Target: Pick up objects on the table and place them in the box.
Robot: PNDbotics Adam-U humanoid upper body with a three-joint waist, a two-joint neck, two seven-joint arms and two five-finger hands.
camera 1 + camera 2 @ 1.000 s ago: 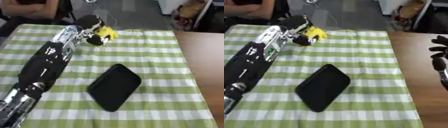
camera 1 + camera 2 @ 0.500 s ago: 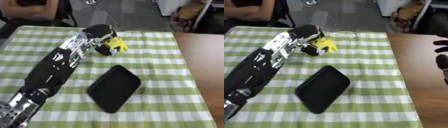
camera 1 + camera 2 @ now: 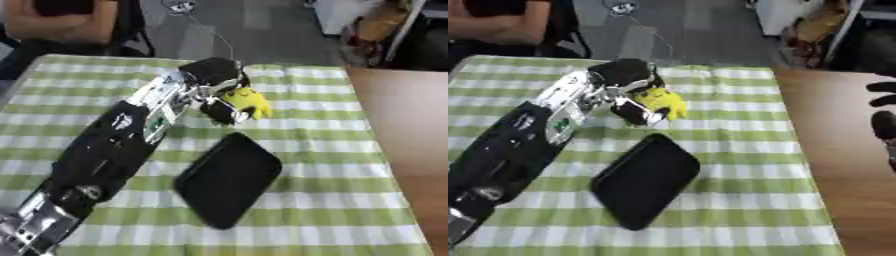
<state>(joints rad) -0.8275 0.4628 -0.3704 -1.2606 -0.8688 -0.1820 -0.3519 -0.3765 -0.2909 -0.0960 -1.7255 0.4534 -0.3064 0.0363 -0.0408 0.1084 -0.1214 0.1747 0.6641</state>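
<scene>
My left hand point(image 3: 217, 89) is curled round a small yellow toy point(image 3: 246, 101) and holds it above the green-and-white checked tablecloth, just beyond the far end of a flat black box point(image 3: 229, 177). The box lies askew in the middle of the cloth, with nothing showing inside it. The black and silver left arm stretches from the lower left corner up to the hand. My right hand point(image 3: 884, 116) shows only in the right eye view, at the right edge over the bare wooden tabletop, as dark fingers.
The checked cloth point(image 3: 341, 210) covers most of the table; a brown wooden strip point(image 3: 402, 125) runs along its right side. A thin cable point(image 3: 213, 31) hangs behind the far edge, and a seated person is at the far left, away from the objects.
My left hand has carried the yellow toy from the middle of the cloth's far edge rightward and nearer, toward the black box. The right hand has stayed at the right edge.
</scene>
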